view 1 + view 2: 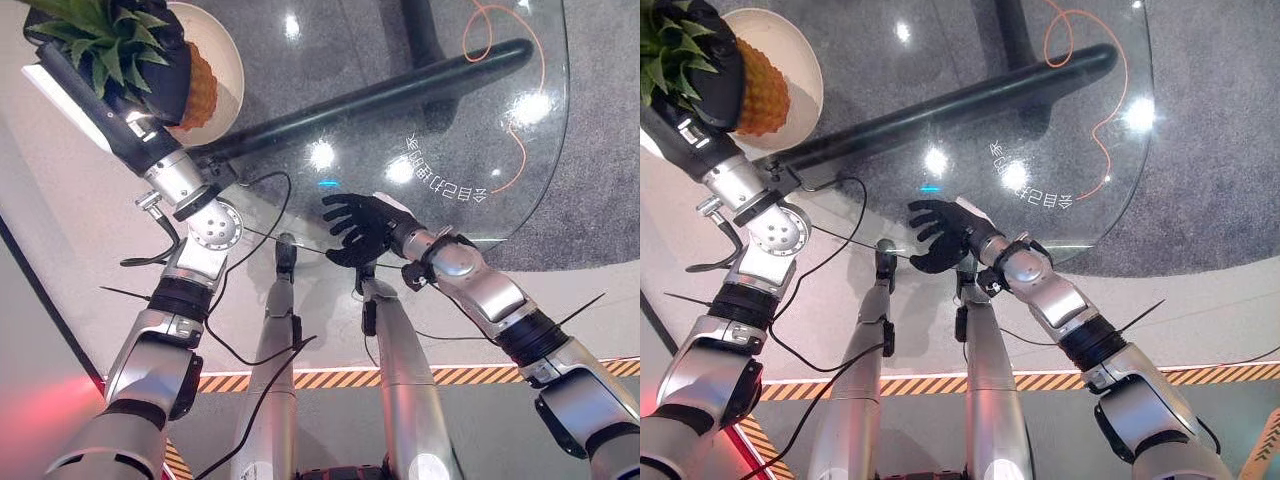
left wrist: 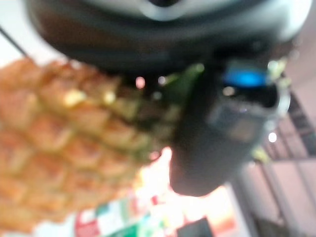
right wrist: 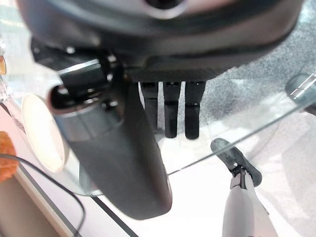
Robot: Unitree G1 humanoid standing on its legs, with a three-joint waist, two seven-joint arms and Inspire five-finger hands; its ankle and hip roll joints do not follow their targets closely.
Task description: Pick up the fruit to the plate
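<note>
Left eye view: the pineapple was seen held over the plate at the far left edge of the glass table, its orange body above the plate's pale bowl and its green crown pointing away from it. The left hand was wrapped round the fruit where body meets crown, fingers curled about it. In the left wrist view the scaly rind was shown close against the thumb, with a few leaves caught between thumb and palm. Whether the fruit was already resting on the plate or only hanging above it could not be told.

The right hand was held at the near edge of the table, fingers spread and relaxed, with nothing in it. In the right wrist view its straight fingers were seen above the glass.

The pineapple was judged heavy for one hand, stiff and hard-skinned, so that crushing was little to be feared. The rough rind should give good friction, while the leaves are springy and likely to slip or tear if trusted with the weight. A hold on the body itself, near its upper shoulder, was therefore judged the sounder one. With most of the weight lying beyond the grip, some tilting was to be expected, and a gentle lowering onto the plate was judged wise, given the glass beneath.
</note>
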